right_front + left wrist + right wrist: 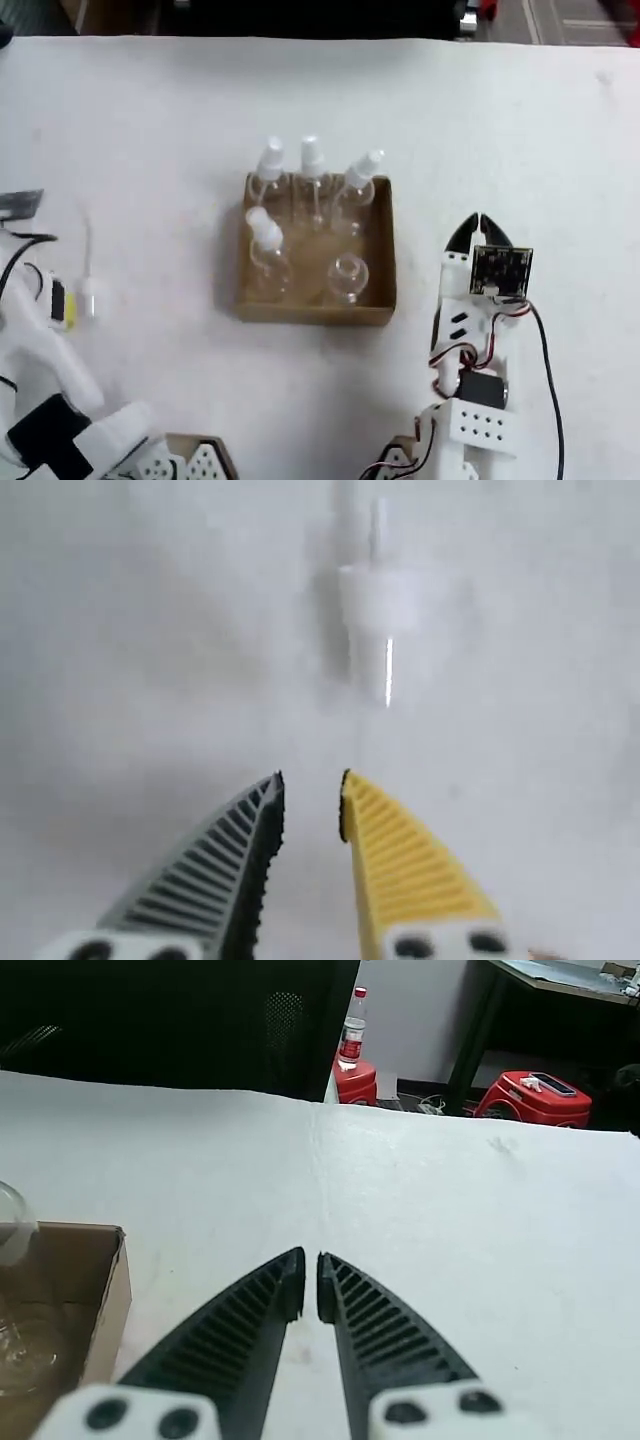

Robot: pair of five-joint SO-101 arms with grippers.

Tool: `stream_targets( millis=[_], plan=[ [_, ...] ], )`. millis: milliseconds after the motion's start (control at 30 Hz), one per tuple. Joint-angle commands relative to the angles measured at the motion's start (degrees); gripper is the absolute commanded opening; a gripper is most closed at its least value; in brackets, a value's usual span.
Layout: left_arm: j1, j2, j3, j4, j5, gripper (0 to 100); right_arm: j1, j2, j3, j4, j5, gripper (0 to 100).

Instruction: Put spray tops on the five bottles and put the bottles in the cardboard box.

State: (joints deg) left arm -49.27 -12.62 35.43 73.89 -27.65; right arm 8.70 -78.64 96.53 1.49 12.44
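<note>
The cardboard box (310, 312) stands mid-table with five clear bottles in it. Three along its back wall and one at front left (266, 250) carry white spray tops. The front-right bottle (347, 278) has a bare neck. A loose spray top (90, 295) with its thin tube lies on the table left of the box. My left gripper (62, 303) is just left of it; in the left wrist view its grey and yellow fingers (312, 802) stand slightly open, short of the spray top (378, 600), holding nothing. My right gripper (478, 228) rests almost shut and empty to the right of the box (108, 1295).
White cloth covers the table. A dark flat part of my left arm shows at the left edge. Past the far table edge stand red stools (530, 1095) and a plastic bottle (350, 1035).
</note>
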Motion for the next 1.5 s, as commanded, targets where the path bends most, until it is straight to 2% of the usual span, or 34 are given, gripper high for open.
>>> stream_targets(
  millis=[0, 200, 267, 467, 533, 633, 767, 933, 1100, 1200, 1400, 1467],
  plan=[
    [1.71, 0.04, -0.62, 2.81, 13.54, 10, -0.31, 0.66, 0.62, -0.75, 0.62, 1.8],
    [3.56, 0.22, -0.7, 1.93, 46.07, 10, -0.31, 0.66, 0.62, -0.75, 0.62, 1.8],
    [5.49, 0.22, -0.97, 0.88, 50.02, 10, -0.31, 0.66, 0.62, -0.75, 0.62, 1.8],
    [14.99, 0.75, -0.09, -0.35, 46.51, 10, -0.31, 0.66, 0.62, -0.75, 0.62, 1.8],
    [15.96, 0.75, 1.41, -1.67, 46.68, 10, -0.31, 0.66, 0.62, -0.75, 0.62, 1.8],
    [16.22, 0.75, 5.19, -7.74, 46.51, 10, -0.31, 0.66, 0.62, -0.75, 0.62, 1.8],
    [15.87, 0.31, 8.79, -12.84, 46.33, 10, -0.31, 0.66, 0.62, -0.75, 0.62, 1.8],
    [14.99, -0.4, 7.47, -7.3, 46.42, 10, -0.31, 0.66, 0.62, -0.75, 0.62, 1.8],
    [7.08, -5.93, 1.58, 1.14, 46.68, 10, -0.31, 0.66, 0.62, -0.75, 0.62, 1.8],
    [4.35, -10.95, 0.0, 3.43, 46.68, 10, -0.31, 0.66, 0.62, -0.92, 0.62, 1.8],
    [4.09, -16.92, 1.67, -0.7, 45.63, 10, -0.31, 0.66, 0.62, -0.84, 0.62, 1.8],
    [4.26, -16.66, 4.13, -3.16, 39.65, 10, -0.31, 0.66, 0.62, -0.84, 0.62, 1.8]
  ],
)
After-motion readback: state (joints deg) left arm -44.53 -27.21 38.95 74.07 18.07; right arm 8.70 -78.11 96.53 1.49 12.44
